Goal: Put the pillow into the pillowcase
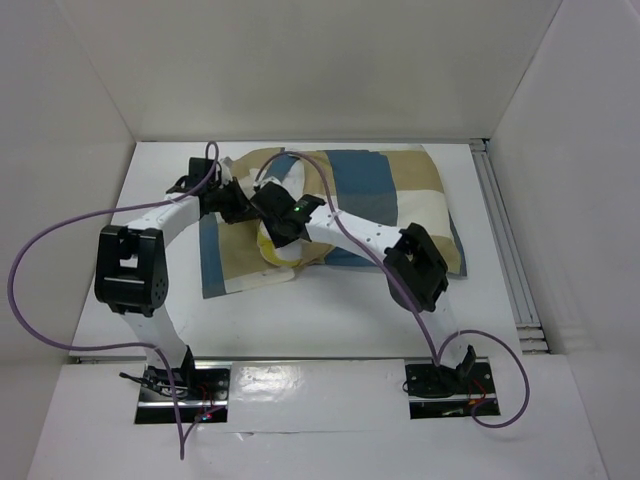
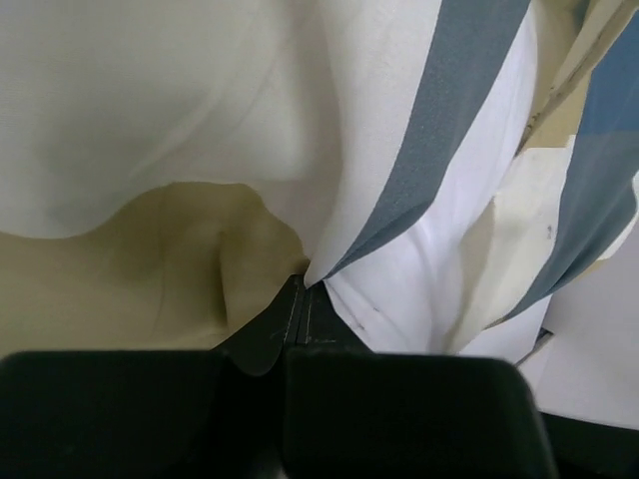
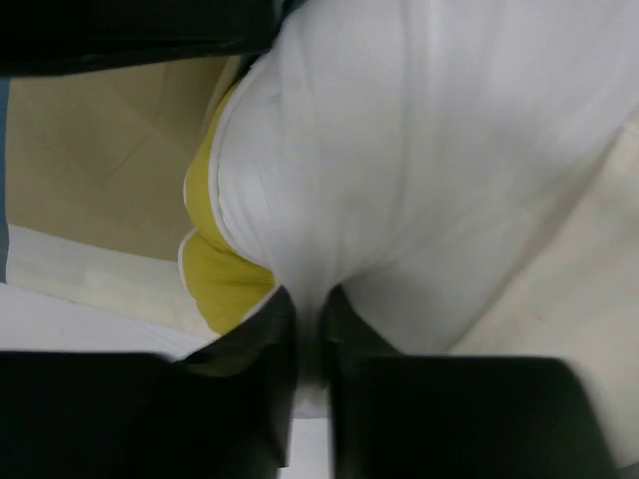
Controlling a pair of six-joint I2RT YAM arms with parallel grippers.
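The checked blue, tan and cream pillowcase lies spread over the back middle of the table. At its left end, the white pillow with its yellow edge bulges out of the cloth. My left gripper is at the case's left edge. In the left wrist view the left gripper is shut, with a fold of pillowcase pinched at its tips. My right gripper is just beside it. In the right wrist view the right gripper is closed on a bunch of the white pillow, with pillowcase behind.
The white table is walled in on three sides by white panels. A metal rail runs along its right edge. Purple cables loop over both arms, and the two arms meet close together over the case's left end.
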